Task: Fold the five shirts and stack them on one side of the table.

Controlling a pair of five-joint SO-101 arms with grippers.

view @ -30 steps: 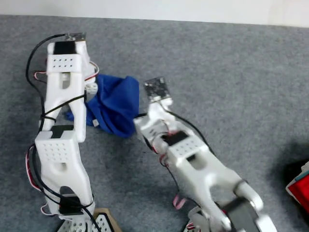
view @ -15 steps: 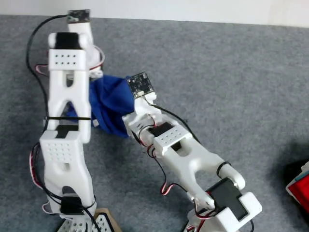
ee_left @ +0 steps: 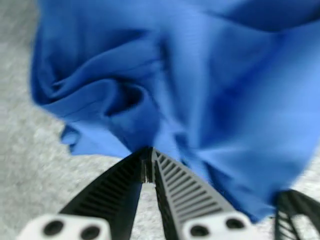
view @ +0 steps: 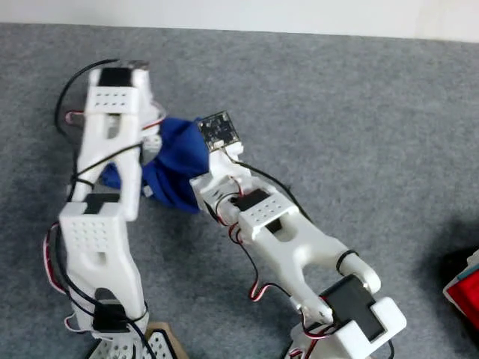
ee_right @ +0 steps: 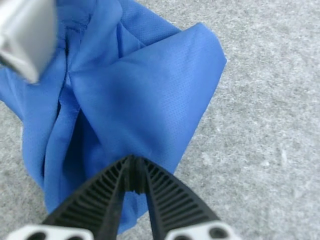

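Blue shirt (view: 176, 168), bunched, sits on the grey counter (view: 359, 134) between the two arms. The left hand (ee_left: 146, 156) and right hand (ee_right: 134, 172), each pressed together, pinch its cloth.

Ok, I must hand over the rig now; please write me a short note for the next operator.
Left claw: shut on an edge of the blue shirt.
Right claw: shut on the same shirt's cloth.
The shirt is bunched up between the two arms on the grey table, not yet folded.
At the right edge lies something red; I cannot tell what.
Left: fold this shirt, then the others, and stack them.
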